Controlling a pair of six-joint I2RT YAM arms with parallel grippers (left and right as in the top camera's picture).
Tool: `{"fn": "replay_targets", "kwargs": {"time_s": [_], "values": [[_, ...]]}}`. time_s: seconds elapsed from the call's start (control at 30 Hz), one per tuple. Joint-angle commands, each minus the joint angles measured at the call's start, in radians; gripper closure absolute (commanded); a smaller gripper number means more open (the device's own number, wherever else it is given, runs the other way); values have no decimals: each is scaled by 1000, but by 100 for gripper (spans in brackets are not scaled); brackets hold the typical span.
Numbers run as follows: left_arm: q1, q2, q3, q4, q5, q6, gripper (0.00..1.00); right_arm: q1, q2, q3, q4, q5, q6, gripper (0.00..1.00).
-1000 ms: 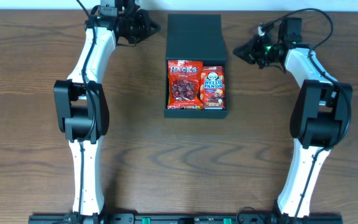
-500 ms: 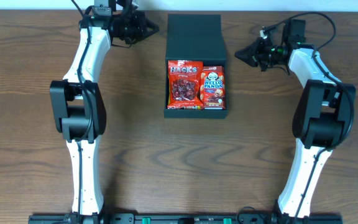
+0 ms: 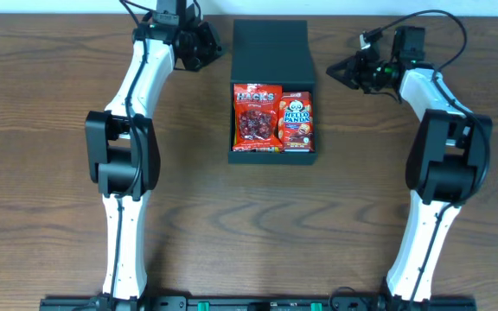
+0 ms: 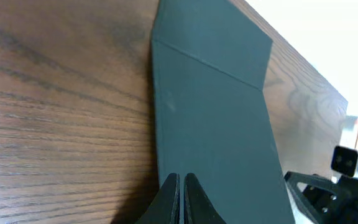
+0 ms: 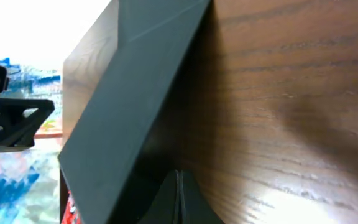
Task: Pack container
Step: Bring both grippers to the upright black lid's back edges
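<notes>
The container (image 3: 273, 156), a dark square box, sits at the table's top centre with its flap lid (image 3: 270, 50) open toward the back. Inside lie a red Hacks pack (image 3: 256, 117) and a Hello Panda pack (image 3: 296, 122). My left gripper (image 3: 220, 49) is shut and empty at the lid's left edge; the left wrist view shows its tips (image 4: 183, 180) at the edge of the lid (image 4: 216, 118). My right gripper (image 3: 332, 72) is shut and empty just right of the lid; the right wrist view shows its tips (image 5: 178, 177) beside the lid (image 5: 129, 106).
The wooden table (image 3: 232, 225) spreads around the box. Both arms reach up the table's sides from mounts at the front edge. Cables hang off the right arm (image 3: 422, 26) near the back edge.
My left gripper has moved down near the lid's left edge. My right gripper has shifted only slightly beside the lid. The box and packs have not moved.
</notes>
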State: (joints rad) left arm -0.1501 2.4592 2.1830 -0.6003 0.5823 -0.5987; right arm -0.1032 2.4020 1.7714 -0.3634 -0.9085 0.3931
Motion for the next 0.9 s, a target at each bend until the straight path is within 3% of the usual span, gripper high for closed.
{"fn": "replay_targets", "kwargs": {"time_s": [0.0,0.37,0.87], "values": [[8,57,6,2,-16,-42,94,7,48,10,21,-70,3,98],[12,137,6,89,98,-98,94,50,52,10,134,-95,57,98],[12,170,6,167,201,-135,94,79,70,10,165,-149,63,99]]}}
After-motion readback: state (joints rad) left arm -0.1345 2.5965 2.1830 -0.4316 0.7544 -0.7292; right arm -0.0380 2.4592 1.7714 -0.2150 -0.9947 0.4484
